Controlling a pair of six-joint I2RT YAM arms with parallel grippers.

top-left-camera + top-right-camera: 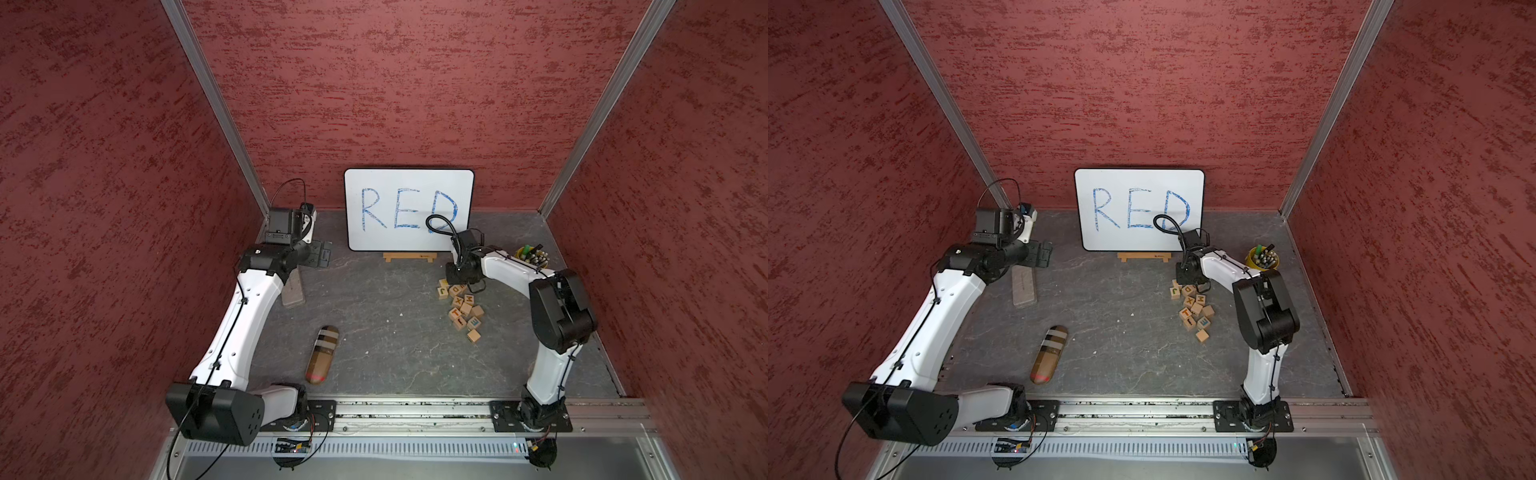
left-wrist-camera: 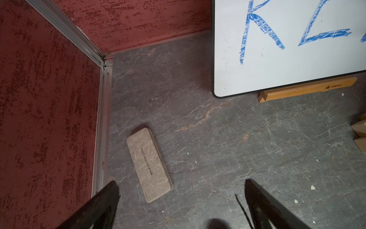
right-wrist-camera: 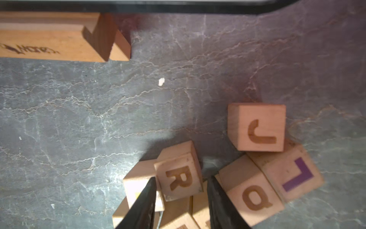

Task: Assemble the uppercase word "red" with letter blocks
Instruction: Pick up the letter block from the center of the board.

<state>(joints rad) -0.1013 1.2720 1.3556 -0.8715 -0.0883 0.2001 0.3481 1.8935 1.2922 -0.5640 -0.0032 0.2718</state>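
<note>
The letter blocks (image 1: 459, 305) lie in a loose pile right of centre, seen in both top views. My right gripper (image 3: 182, 178) is down at the far end of the pile (image 1: 1192, 305). Its jaws are part open around a light-wood block printed with a dark R (image 3: 180, 179), which sits tilted over its neighbours. Beside it lie a J block (image 3: 257, 128), a Q block (image 3: 253, 196) and a block with a purple L (image 3: 295, 176). No E or D face can be made out. My left gripper (image 2: 181, 181) hangs open and empty over bare floor at the far left.
A whiteboard (image 1: 409, 208) with blue handwritten "RED" leans on a wooden stand (image 1: 409, 257) at the back. A grey flat case (image 2: 149, 164) lies under the left arm. A striped oblong case (image 1: 322, 353) lies front left. A yellow cup of pens (image 1: 532, 255) stands far right.
</note>
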